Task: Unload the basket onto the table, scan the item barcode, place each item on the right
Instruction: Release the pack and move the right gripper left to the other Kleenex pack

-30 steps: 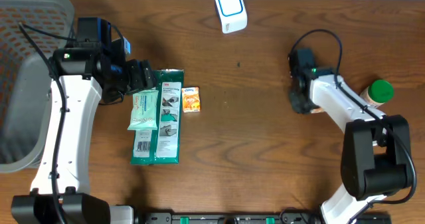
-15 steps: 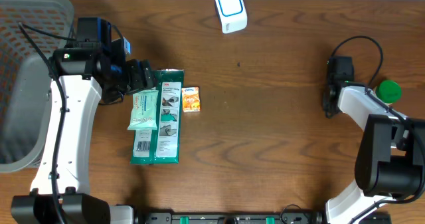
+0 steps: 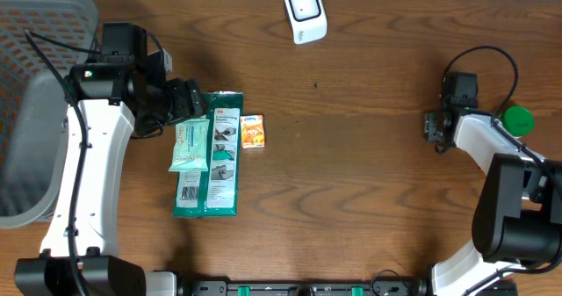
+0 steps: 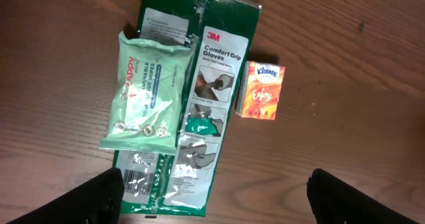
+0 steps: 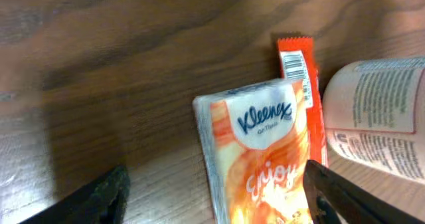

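Right, over by the right gripper (image 5: 219, 191) the jaws are spread wide and grasping nothing. A Kleenex pack (image 5: 265, 157) lies flat on the desk (image 3: 351, 199) between the fingers, with a clear gap to the left finger. Things are crowded on that side. An orange wrapper (image 5: 297, 64) with a printed barcode pokes out from behind the pack's far edge. A white bottle (image 5: 378, 124) with a green cap lies just beside them, close to the right finger.

The scanner (image 3: 304, 12) sits at the far edge of the desk, near the middle and well apart from both arms. Open wood lies between it and the right gripper.

Now the left side. The left gripper (image 3: 191, 101) hangs above a cluster of packs, its jaws also wide apart and holding nothing. Below it lies a long green gloves pack (image 4: 199, 98). A pale green wipes pack (image 4: 146, 91) rests on the left half of the gloves pack, overlapping it. A second small Kleenex pack (image 4: 260, 90), orange, sits just beside the gloves pack's right edge, and I can't tell whether they touch.

On to containers. A grey mesh basket (image 3: 35, 111) stands at the left edge of the desk, partly behind the left arm. From above I can't make out what is in it.
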You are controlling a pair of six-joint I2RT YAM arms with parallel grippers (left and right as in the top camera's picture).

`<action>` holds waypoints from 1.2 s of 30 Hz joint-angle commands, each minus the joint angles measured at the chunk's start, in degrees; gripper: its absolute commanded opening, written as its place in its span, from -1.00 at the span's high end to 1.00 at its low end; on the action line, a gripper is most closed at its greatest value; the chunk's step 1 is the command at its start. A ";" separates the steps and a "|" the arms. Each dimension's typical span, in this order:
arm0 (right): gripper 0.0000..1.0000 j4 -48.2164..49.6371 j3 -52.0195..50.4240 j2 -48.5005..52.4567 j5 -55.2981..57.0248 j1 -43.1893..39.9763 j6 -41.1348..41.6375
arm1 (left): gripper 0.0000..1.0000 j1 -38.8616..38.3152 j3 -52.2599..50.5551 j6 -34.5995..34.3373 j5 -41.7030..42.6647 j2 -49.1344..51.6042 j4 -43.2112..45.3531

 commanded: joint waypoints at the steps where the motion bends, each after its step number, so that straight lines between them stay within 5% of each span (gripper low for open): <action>1: -0.64 -3.76 2.69 -5.01 -1.99 2.62 0.35 | -0.78 -0.09 -0.09 0.72 -0.79 0.20 0.00; 7: -0.68 -6.45 4.44 -15.45 -19.43 8.31 2.60 | -0.78 -0.09 -0.09 0.72 -0.79 0.20 -0.02; 13: -0.47 -2.84 4.31 -18.01 -46.73 17.22 19.47 | -0.78 -0.09 -0.09 0.72 -0.79 0.20 0.00; 24: -0.03 9.27 4.31 -6.47 -38.27 37.73 27.98 | -0.78 -0.09 -0.09 0.72 -0.79 0.20 0.00; 36: 0.43 26.56 4.31 9.31 -39.30 43.04 41.94 | -0.78 -0.09 -0.09 0.72 -0.79 0.20 0.00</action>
